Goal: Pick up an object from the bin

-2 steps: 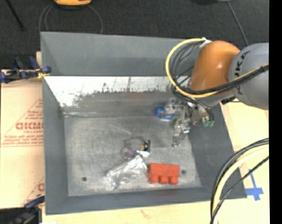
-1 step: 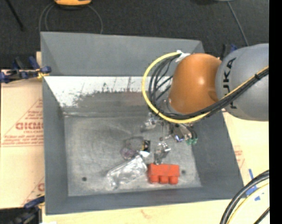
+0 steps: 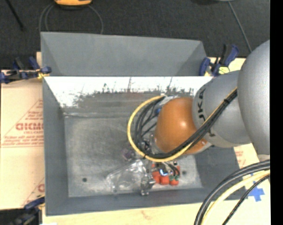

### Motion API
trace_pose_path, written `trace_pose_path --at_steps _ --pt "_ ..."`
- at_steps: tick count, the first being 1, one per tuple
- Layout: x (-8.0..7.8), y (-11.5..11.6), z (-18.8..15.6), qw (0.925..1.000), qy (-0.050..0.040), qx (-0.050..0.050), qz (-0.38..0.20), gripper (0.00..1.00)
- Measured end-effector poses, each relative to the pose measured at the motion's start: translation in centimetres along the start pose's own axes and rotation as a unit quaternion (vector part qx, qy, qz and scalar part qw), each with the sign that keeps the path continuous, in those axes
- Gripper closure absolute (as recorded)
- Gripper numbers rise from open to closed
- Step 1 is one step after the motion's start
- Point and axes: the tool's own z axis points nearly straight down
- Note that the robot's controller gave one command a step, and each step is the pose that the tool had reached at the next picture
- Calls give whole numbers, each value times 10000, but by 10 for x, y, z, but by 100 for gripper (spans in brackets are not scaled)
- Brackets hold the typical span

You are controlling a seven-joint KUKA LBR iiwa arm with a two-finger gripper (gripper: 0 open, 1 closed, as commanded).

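My gripper [image 3: 144, 184] reaches down near the bin's front wall, right of the middle, under the arm's wrist. A crumpled clear plastic thing [image 3: 124, 177] lies on the bin floor directly against its left side. Whether the gripper touches or holds it, I cannot tell. A small red and orange thing [image 3: 165, 179] with dark bits lies just to the gripper's right. A small purple piece [image 3: 127, 153] sits a little behind the clear plastic, partly hidden by the cables.
The arm with its orange cover and looped cables hangs over the bin's right half and hides the floor below it. The front wall stands close in front of the gripper's tip. The bin's left half shows bare grey floor.
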Motion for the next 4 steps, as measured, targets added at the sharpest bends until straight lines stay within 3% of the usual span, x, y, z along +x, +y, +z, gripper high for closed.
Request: trace_pose_path --at_steps 1,2,3,4 --pt "-1 -1 -2 10000 -2 7 -17 100" --pt "-8 -6 -157 9998 -6 11 -198 100" --pt "-5 -20 -24 9980 74 2 629 100" --pt "-6 -20 -28 9981 40 6 613 0"
